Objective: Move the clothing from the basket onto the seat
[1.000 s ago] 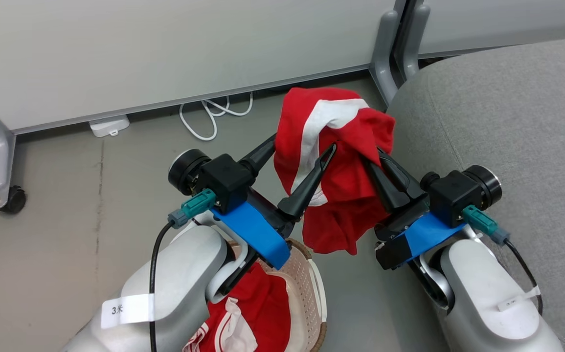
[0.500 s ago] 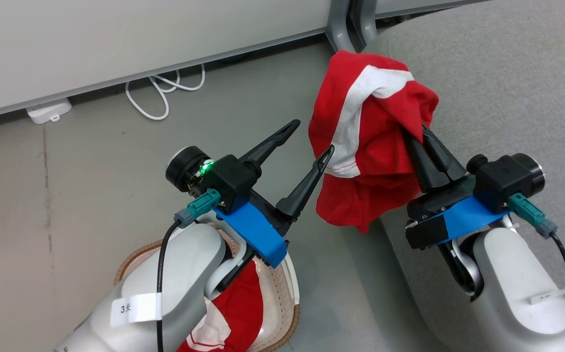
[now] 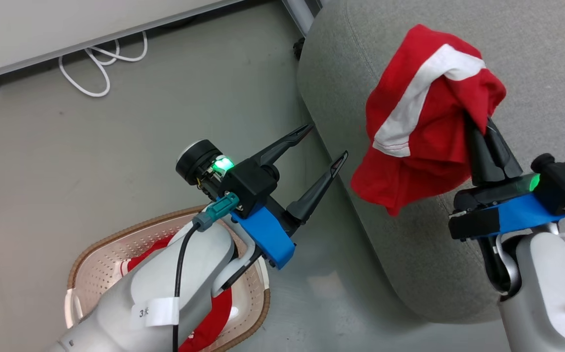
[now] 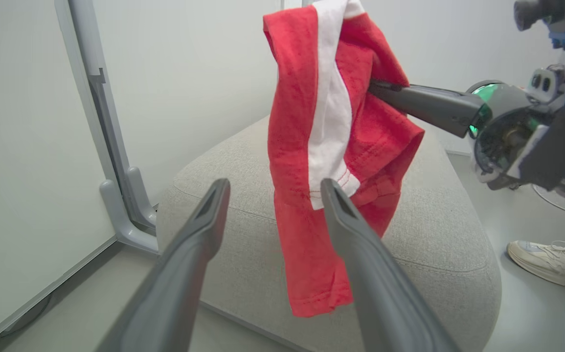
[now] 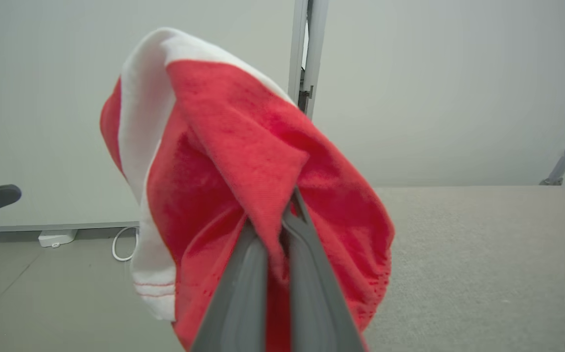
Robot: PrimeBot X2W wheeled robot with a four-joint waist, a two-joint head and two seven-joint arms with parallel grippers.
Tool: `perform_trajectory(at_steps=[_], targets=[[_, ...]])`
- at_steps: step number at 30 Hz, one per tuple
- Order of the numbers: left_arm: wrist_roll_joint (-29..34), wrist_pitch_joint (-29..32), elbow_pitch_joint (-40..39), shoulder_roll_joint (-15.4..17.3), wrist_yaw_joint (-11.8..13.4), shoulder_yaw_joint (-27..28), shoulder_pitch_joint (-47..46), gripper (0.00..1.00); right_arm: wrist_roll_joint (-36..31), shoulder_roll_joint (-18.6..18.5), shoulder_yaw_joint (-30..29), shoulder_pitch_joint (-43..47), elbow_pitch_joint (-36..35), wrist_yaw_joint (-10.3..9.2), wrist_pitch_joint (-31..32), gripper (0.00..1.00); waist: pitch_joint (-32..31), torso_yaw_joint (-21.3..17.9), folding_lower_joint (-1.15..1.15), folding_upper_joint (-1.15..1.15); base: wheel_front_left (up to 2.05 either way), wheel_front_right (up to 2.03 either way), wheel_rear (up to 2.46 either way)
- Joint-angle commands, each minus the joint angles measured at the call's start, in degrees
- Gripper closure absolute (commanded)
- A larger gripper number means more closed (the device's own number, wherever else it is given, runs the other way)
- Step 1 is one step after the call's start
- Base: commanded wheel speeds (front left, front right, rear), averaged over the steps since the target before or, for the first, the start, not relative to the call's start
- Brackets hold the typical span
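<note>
Hanging from the robot's right gripper [image 3: 480, 128], a soft red fabric garment with a broad white panel [image 3: 424, 122] droops in a bunched fold, held up in the air. In the head view it shows against the rounded near corner of a large grey woven-fabric upholstered seat [image 3: 350, 54]. It is not laid on the seat. The right gripper's two long dark fingers are pressed together on a fold near the top of the garment. The right wrist view shows the red cloth [image 5: 214, 171] pinched tightly between them [image 5: 289, 208], with the grey seat top [image 5: 483, 244] stretching away behind.

The left gripper [image 3: 326, 142] holds nothing. Its fingers are spread wide apart and point towards the garment, close to it but with a clear gap. It hovers over the grey floor [image 3: 67, 156], between the seat and the basket. The left wrist view looks between these open fingers [image 4: 275, 186] at the garment [image 4: 302, 122] dangling in front of the seat [image 4: 439, 234].

A cream-white perforated plastic laundry basket with a brown woven-look rim [image 3: 116, 235] sits on the floor at the lower left, partly hidden under the pale left forearm. More red and white clothing [image 3: 214, 318] lies inside it. A looped white cable [image 3: 91, 63] lies on the floor by the wall, and a pale sneaker [image 4: 551, 259] stands beside the seat.
</note>
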Motion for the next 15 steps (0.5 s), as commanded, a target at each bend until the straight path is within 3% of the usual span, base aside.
perform_trajectory(at_steps=[1, 15], targets=[[0.3, -0.3, 0.2, 0.2, -0.1, -0.4, -1.0, 0.00, -0.1, 0.5, -0.9, 0.7, -0.5, 0.02, -0.2, 1.00, 1.3, -1.2, 0.00, 0.00, 0.00, 0.00, 0.00], [-0.5, -0.3, 1.4, 0.6, -0.1, -4.8, -3.0, 0.00, 0.2, 2.7, -8.5, 5.0, -2.4, 0.03, -0.2, 1.00, 5.7, -5.0, 0.00, 0.00, 0.00, 0.00, 0.00]])
